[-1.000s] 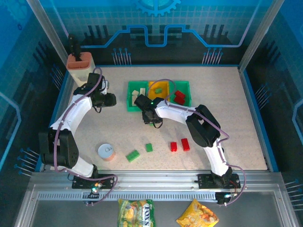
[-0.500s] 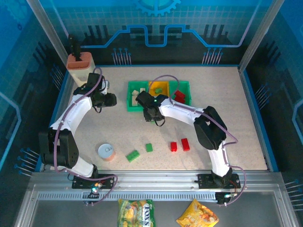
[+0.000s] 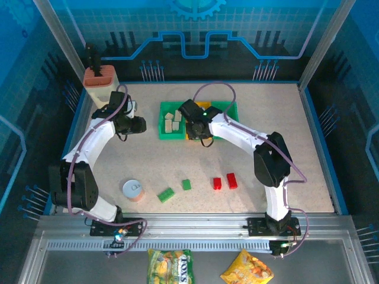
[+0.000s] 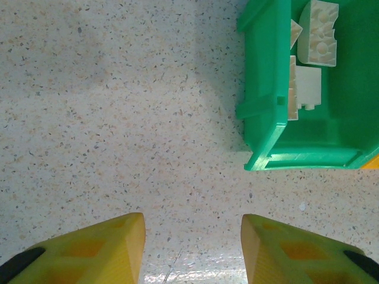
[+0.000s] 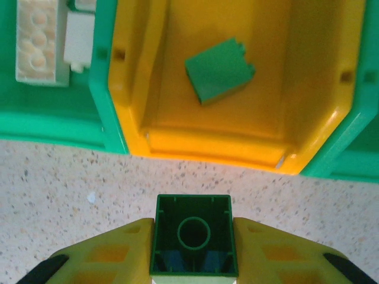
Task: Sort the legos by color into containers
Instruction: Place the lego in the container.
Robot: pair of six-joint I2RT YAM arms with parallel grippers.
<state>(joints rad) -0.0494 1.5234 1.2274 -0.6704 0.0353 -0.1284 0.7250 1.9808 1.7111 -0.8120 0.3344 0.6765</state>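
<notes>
A green brick (image 5: 192,234), hollow underside showing, was clamped between the fingers of the right end effector (image 5: 192,239), just short of the orange tray (image 5: 237,148). A second green brick (image 5: 219,70) lay inside that tray, straight ahead of the end effector. A green tray (image 5: 59,127) ahead to its left held cream bricks (image 5: 37,41). The other green tray (image 5: 346,148) touched the orange one on the right. Two loose green bricks (image 3: 166,194) and two red bricks (image 3: 231,180) lay on the desk (image 3: 296,148), well behind the end effector.

The left end effector (image 4: 192,236) stood released over bare desk, jaws apart with nothing between them. The tray of cream bricks sat ahead to its right.
</notes>
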